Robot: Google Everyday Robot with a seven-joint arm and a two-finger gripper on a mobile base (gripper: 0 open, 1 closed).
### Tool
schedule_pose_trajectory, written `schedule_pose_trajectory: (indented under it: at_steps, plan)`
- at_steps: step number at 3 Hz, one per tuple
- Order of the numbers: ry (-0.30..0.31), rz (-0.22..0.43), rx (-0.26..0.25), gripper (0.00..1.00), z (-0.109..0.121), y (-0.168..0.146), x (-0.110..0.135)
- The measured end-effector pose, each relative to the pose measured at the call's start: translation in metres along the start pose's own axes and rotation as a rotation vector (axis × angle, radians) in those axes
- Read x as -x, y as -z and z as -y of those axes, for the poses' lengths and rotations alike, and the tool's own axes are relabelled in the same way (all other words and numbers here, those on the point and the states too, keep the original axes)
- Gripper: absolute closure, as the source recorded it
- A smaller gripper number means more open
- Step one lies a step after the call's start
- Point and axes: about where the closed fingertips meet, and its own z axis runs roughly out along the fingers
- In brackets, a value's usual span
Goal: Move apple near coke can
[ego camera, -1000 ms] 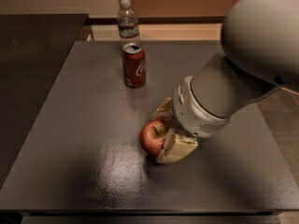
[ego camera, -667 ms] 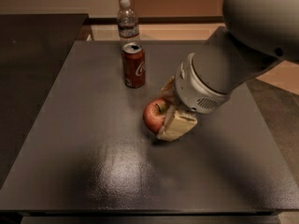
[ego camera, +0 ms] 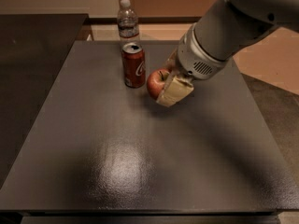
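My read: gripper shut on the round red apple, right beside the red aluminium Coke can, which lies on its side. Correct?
No: the camera view shows the red aluminium Coke can standing upright. The rest holds: the gripper is shut on the round red apple, beside the can.

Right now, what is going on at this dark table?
The robot's two-finger gripper is closed on a round red apple with yellowish patches, holding it beside the red aluminium coke can, on the can's right in the picture. A clear plastic water bottle stands behind them by the far edge of the dark table.
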Motion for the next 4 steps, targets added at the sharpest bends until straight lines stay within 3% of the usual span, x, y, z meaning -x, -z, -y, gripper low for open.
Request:
schedule_pose_trajectory:
  at_steps: [2,4]
  plan:
    - [-0.08,0.027,-0.019,1.0,0.039,-0.024,-0.002]
    - [-0.123,0.026,-0.01,1.0,0.053,-0.049,-0.011]
